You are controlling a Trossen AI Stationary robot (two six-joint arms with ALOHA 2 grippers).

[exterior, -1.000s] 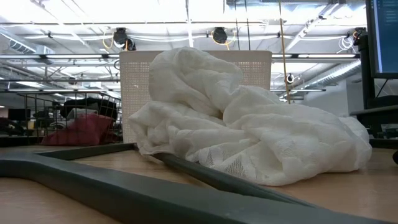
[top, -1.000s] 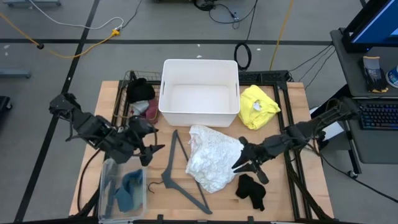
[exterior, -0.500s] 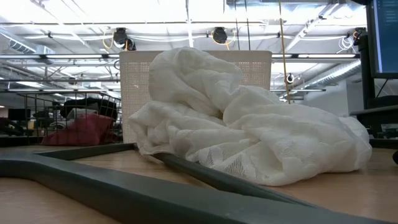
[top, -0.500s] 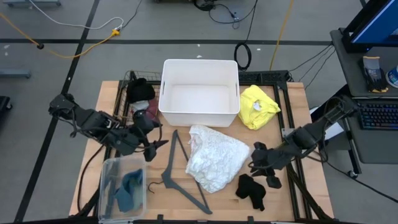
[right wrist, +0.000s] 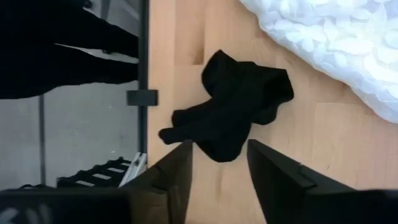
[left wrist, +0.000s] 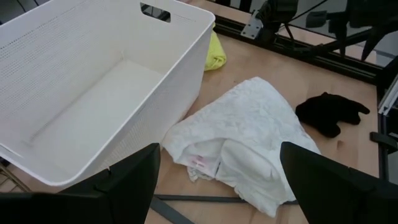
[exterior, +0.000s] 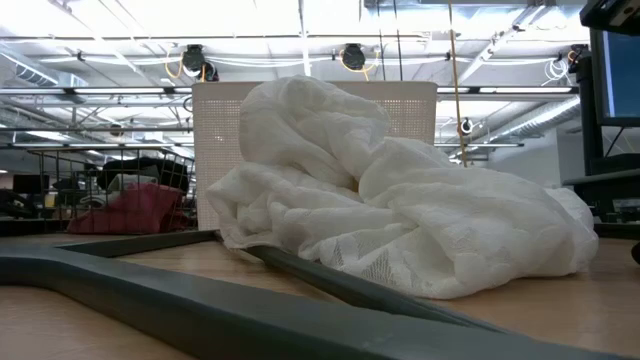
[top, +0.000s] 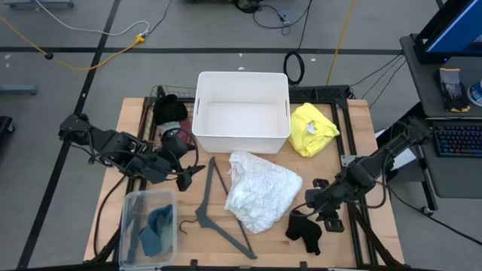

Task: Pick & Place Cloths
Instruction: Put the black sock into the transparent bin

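In the high view the right gripper sits at lower right, just above the black cloth, fingers apart and holding nothing. The left gripper, at centre left beside the grey hanger, also stands open and empty. The lacy white cloth lies at centre, overlapping the hanger below the white bin. The yellow cloth lies right of the bin. A teal cloth is partly hidden inside a clear container at lower left. Maroon and black fabrics left of the bin are hard to tell apart.

Overhead and table-level views share the lacy white cloth.
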